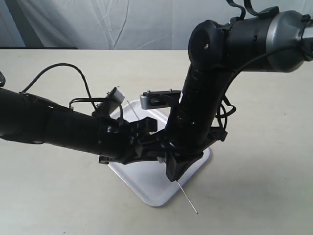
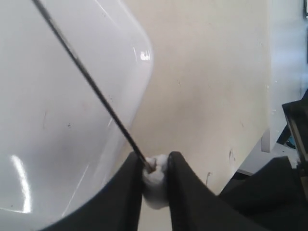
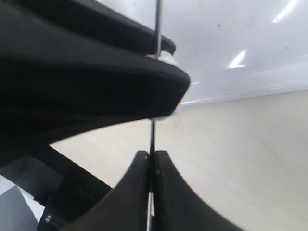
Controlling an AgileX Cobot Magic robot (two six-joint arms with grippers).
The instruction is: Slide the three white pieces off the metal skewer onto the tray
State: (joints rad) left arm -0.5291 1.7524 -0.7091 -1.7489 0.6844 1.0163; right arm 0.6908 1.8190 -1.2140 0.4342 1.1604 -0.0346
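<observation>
- Left gripper (image 2: 155, 161): jaws clamped on one white piece (image 2: 154, 190), threaded on the metal skewer (image 2: 91, 86).
- Right gripper (image 3: 151, 156): jaws together on the metal skewer.
- Metal skewer slants across the tray (image 1: 146, 188) edge, above the surface (image 1: 254, 147).

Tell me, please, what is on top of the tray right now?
What shows of the tray is bare; the metal skewer crosses above it, with one white piece clamped in the left hand. Both arms cover the tray's middle, so the other pieces cannot be seen.

Arms (image 1: 49, 125) matte black; silver-grey segment (image 1: 286, 41) on right; looping black cables (image 1: 63, 64); left end effector (image 2: 156, 161) black.
</observation>
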